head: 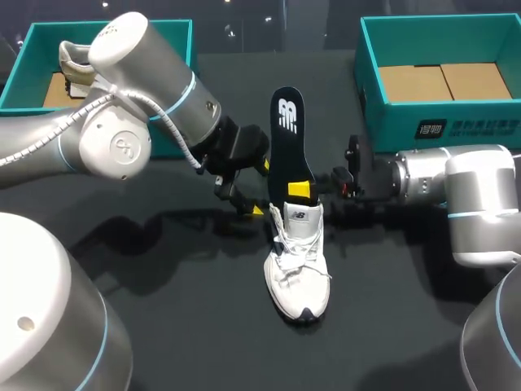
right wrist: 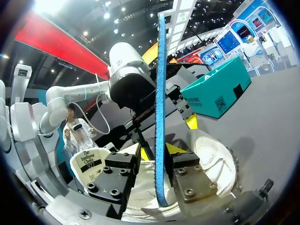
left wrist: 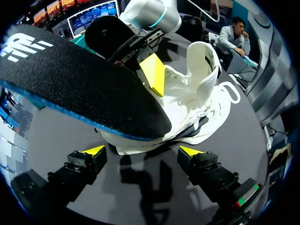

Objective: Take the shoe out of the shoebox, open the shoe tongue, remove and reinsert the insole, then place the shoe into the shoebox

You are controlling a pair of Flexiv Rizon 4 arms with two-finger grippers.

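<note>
Head view: right gripper (head: 301, 190) straddles upright insole (head: 289, 130) at white sneaker (head: 299, 269) opening; left gripper (left wrist: 140, 152) spread, empty. Insole likely light, floppy; grip low.

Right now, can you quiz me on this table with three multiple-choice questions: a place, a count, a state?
1. The white shoe with the insole stands: A on the table; B in a box; C in midair.
2. Teal boxes: A one; B two; C three.
3. The right gripper is: A open; B shut on a lace; C shut on the insole.
Answers: 1 A, its sole rests on the table; 2 B, one at each far corner; 3 A, its fingers stand apart around the insole.
</note>
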